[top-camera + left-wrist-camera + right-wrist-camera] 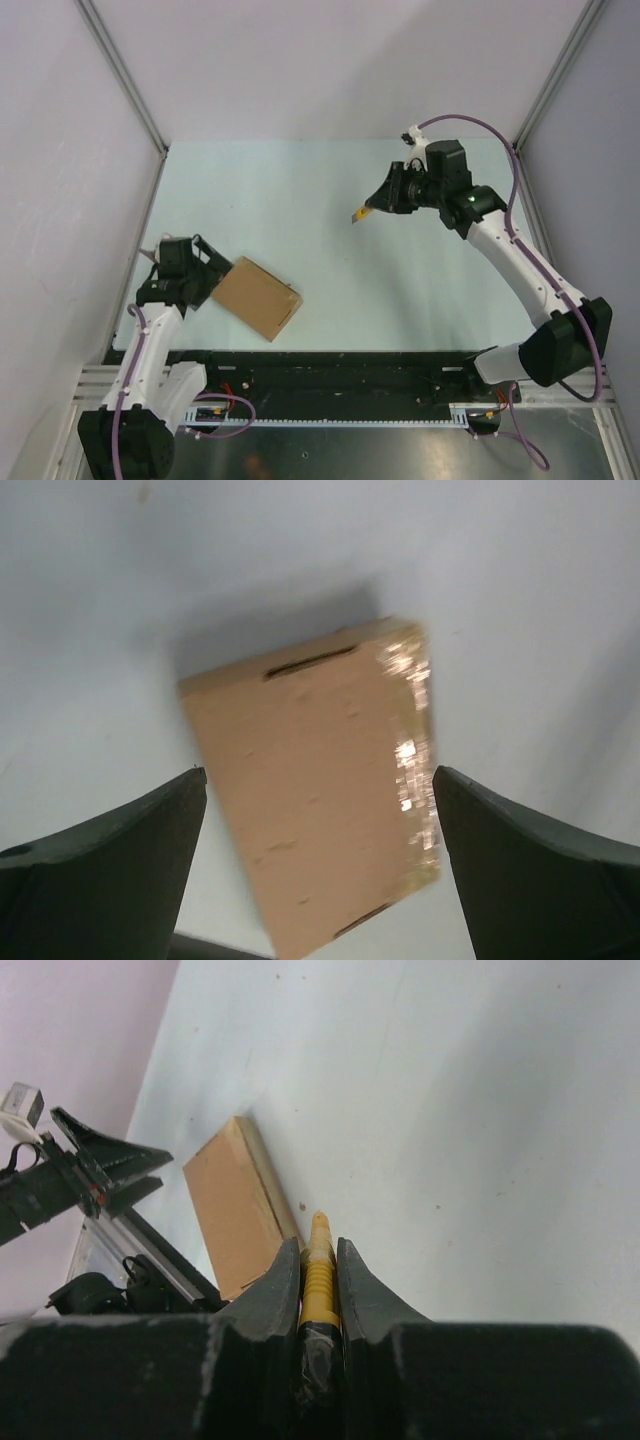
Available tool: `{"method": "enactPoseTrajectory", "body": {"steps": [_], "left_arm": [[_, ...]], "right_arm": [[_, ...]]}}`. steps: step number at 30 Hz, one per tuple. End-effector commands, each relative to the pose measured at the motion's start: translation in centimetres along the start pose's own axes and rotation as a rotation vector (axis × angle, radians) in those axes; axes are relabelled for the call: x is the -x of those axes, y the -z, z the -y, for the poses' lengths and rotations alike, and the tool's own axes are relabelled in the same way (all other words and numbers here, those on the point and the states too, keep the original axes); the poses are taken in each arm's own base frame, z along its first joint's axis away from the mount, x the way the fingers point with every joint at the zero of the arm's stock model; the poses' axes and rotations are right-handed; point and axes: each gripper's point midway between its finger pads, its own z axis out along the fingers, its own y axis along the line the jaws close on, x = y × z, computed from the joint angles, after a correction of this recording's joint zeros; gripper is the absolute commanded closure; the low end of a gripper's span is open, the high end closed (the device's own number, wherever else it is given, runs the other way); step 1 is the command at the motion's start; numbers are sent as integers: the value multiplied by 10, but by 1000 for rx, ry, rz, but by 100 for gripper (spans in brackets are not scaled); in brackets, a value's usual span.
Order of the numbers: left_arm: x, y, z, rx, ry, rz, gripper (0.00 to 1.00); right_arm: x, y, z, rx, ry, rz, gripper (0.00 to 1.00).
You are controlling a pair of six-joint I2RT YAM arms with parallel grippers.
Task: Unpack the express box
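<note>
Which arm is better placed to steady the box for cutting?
Likely left: open left gripper sits beside the express box; right gripper, shut on the yellow knife, hovers far away.

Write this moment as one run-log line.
left gripper: open, at box | right gripper: shut on knife, above table | box: closed, lying flat

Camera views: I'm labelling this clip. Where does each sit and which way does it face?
Top external: above, behind the bases, looking down at the table; both arms show.
Left wrist: looks down between its open fingers at the express box.
Right wrist: looks along fingers clamping the yellow knife, toward the left gripper.
Shared: every view shows the express box.
</note>
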Motion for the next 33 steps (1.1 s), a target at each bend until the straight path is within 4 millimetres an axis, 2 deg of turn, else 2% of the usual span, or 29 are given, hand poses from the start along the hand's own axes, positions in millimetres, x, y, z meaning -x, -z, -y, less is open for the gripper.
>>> {"method": "enactPoseTrajectory", "body": {"steps": [1,6,12,13,15,17,19,20,21,22,23,24,25,26,29,33], "left_arm": [[-29,-7,-39,134,85,-53,1],[-55,-20,-51,162,138,-143,2],[-78,-39,-26,6,145,-265,21],[-74,-43,-17,-41,136,-257,27],[-77,-50,-8,-72,108,-290,31],[-72,-52,19,-174,78,-309,34],[-88,-59,37,-206,30,-385,36],[-93,-59,56,-237,-22,-410,36],[-98,-61,65,-246,-50,-432,37],[-110,-73,66,-215,-71,-484,38],[-113,-72,89,-260,-120,-507,39],[-116,-76,98,-268,-138,-523,41],[-126,-90,96,-232,-149,-567,44],[-122,-93,118,-267,-168,-557,45],[-119,-109,142,-278,-192,-542,45],[-113,-111,156,-290,-221,-504,42]], "right_arm": [[7,-17,7,13,31,9,100],[4,-29,17,14,6,-12,100],[1,-31,29,-12,-14,-30,100],[2,-30,31,-21,-17,-28,100],[2,-29,36,-36,-19,-28,100],[2,-29,41,-55,-16,-22,100],[2,-27,47,-74,-24,-16,100],[2,-26,49,-82,-31,-16,100],[1,-26,52,-88,-39,-17,100],[1,-24,55,-95,-48,-13,100],[2,-22,57,-101,-49,-6,100],[2,-22,61,-111,-52,-2,100],[2,-22,67,-126,-60,1,100],[3,-21,69,-131,-65,4,100],[0,-22,77,-152,-67,1,100],[-7,-25,91,-223,-47,25,100]]}}
